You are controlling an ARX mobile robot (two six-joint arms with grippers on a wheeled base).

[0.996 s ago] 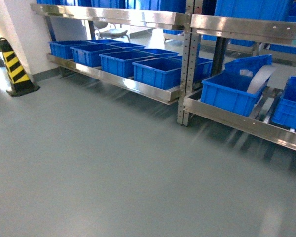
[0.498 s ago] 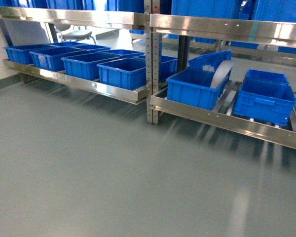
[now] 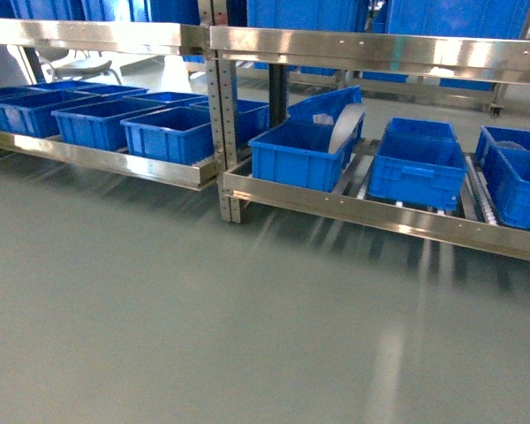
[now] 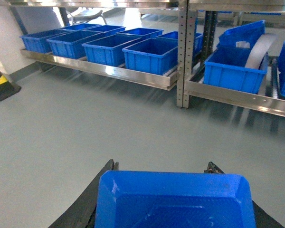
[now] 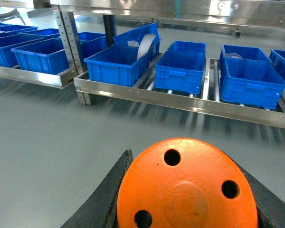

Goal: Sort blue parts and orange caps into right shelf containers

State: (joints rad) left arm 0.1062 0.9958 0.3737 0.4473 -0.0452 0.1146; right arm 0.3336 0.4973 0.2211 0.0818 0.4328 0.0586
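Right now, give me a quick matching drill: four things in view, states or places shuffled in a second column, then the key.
Things:
1. blue part
2. orange cap
3. leftmost crate on the right shelf
4. floor

States or places:
A. bare grey, between robot and shelves
B. between the left gripper fingers
C. has a pale curved sheet leaning in it
D. between the right gripper fingers, holed top facing the camera

Pairs: 1-B, 2-D, 3-C, 4-A
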